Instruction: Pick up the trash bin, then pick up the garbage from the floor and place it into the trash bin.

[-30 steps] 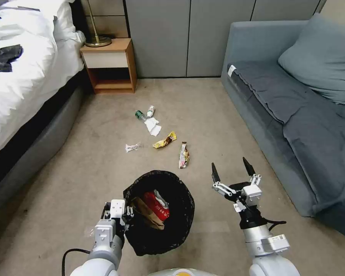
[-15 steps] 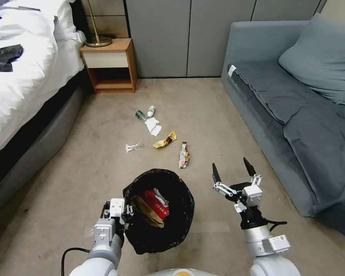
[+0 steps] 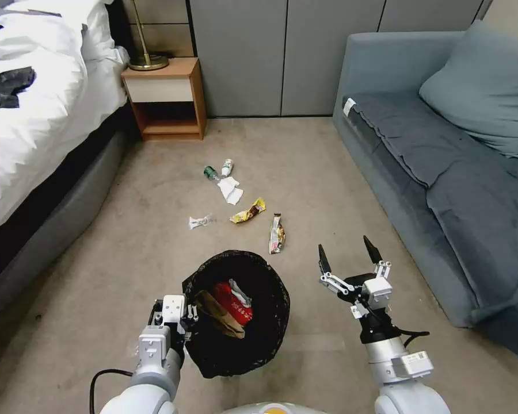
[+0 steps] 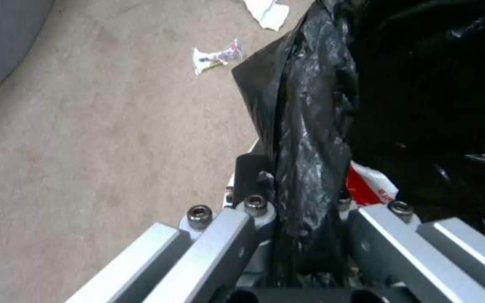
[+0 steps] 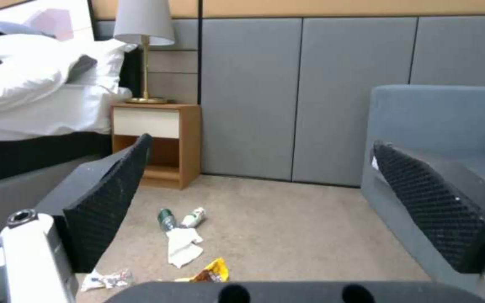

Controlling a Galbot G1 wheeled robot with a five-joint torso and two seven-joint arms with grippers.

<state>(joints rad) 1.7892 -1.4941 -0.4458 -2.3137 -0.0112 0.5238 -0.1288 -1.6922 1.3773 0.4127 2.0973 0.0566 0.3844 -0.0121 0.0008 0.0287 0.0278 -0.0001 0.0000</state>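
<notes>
My left claw (image 3: 185,319), low and left of centre in the head view, is clamped on the near-left rim of the small round trash bin lined with a crinkled black plastic bag (image 3: 270,299). In the left wrist view the folded bag edge (image 4: 304,139) runs pinched between my metal fingers (image 4: 251,174). Inside the bin lie a red crumpled packet (image 3: 231,301), a brown paper piece (image 3: 214,315) and a bit of white tissue (image 3: 237,288).

My right claw (image 3: 347,256) hangs just right of the bin, in the lower middle of the head view, its two black pointed fingers spread wide and holding nothing. In the right wrist view the textured pads (image 5: 107,206) stand far apart at the frame's two sides.

The remaining garbage lies on the beige carpet floor (image 3: 126,253) in the middle of the head view, above the bin. Nearest the bin is a long gold-and-white snack wrapper (image 3: 277,234). Up and left of it is a yellow crumpled wrapper (image 3: 248,211), then a small white twisted wrapper (image 3: 200,221) farther left. Above those are white tissues (image 3: 230,189) and two small green-and-white plastic bottles (image 3: 218,169), lying close together.

At the upper left stands a wooden nightstand (image 3: 166,99) beside a white bed (image 3: 34,109); a grey-blue sofa (image 3: 443,172) fills the right side.
</notes>
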